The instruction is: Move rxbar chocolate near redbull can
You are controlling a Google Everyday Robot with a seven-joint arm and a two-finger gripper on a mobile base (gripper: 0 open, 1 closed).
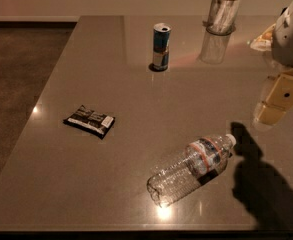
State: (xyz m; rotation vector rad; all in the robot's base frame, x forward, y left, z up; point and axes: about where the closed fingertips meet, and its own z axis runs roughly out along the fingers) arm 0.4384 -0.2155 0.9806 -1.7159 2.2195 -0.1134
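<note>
Glare marks the glossy brown table (136, 84) in a few bright spots, and we look down on it from its near edge. The rxbar chocolate (89, 121) lies flat on the left part of the table, close to the left edge, its black wrapper with white lettering turned a little askew. The redbull can (161, 47) stands upright toward the far side, about midway across the table's width, and we see it well apart from the bar, with only bare surface between the two. A clear plastic water bottle (191, 169) lies on its side near the front edge, its white cap pointing to the upper right and its base toward us. At the far side, to the right of the can, we find a glass cup (221, 14) with white contents rising out of its top. The gripper (272, 106), tan in colour, sits at the right edge of our view, over the table, beyond the bottle's cap and nearer to us than the cup, far from both the bar and the can and touching none of the objects. It is spread fully open. Just above it we see a white rounded arm housing (291, 31). A dark shadow (266, 184) falls on the table at the lower right, beside the bottle's cap. Brown carpet (16, 74) lies to the left of the table.
</note>
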